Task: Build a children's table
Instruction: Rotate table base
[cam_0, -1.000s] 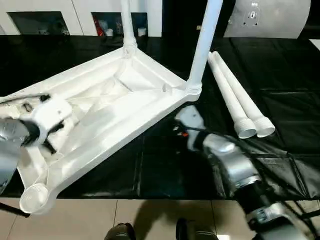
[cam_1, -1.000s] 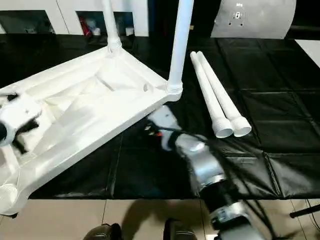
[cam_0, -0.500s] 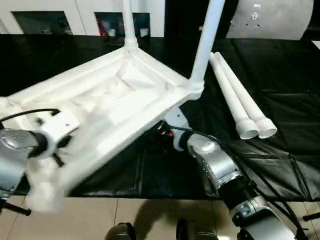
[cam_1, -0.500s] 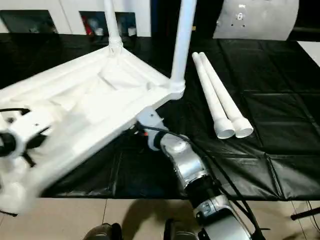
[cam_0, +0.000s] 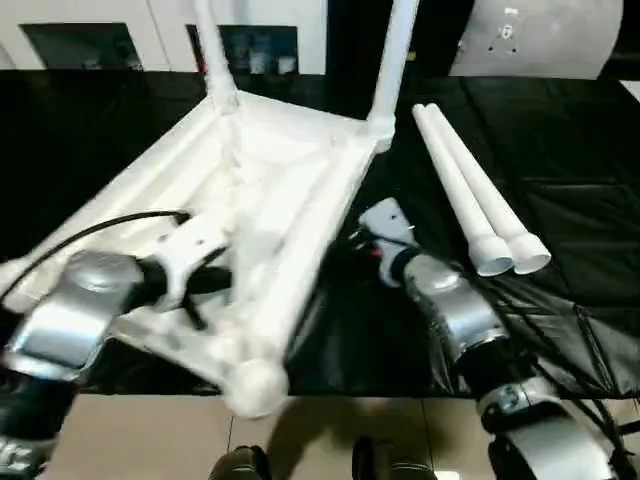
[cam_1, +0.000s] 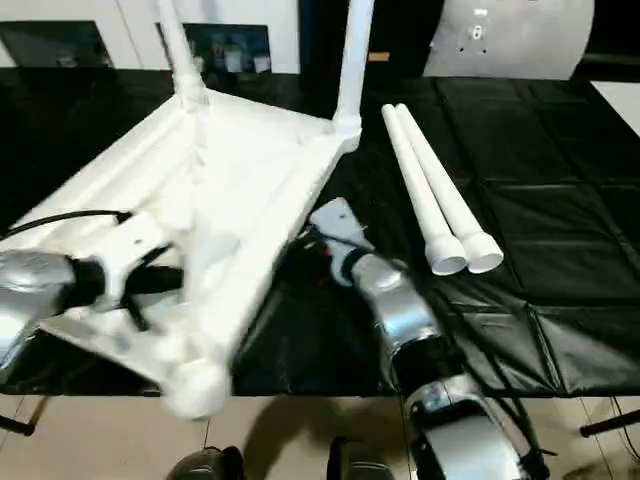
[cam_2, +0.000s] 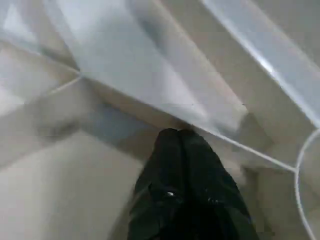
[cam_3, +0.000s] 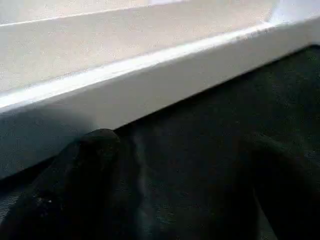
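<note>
The white table top (cam_0: 290, 190) lies upside down on the black surface, ribbed side up and slewed at an angle. Two white legs (cam_0: 212, 50) (cam_0: 396, 50) stand in its far corner sockets. An empty corner socket (cam_0: 255, 385) hangs over the front edge. Two loose legs (cam_0: 470, 190) lie side by side to the right. My left gripper (cam_0: 205, 290) rests on the ribbed underside, its fingers (cam_2: 177, 150) together at a rib. My right gripper (cam_3: 185, 165) is open, low on the black cover, just beside the top's right edge (cam_3: 150, 75).
The black padded work surface (cam_0: 570, 130) ends at a front edge (cam_0: 400, 396), with tiled floor below. A grey panel (cam_0: 540, 35) and white cabinets stand at the back. A black cable (cam_0: 110, 225) runs along my left forearm.
The table top has swung round, its near corner moving right to the front middle. My left gripper moved right with it. My right gripper drew back slightly to the right.
</note>
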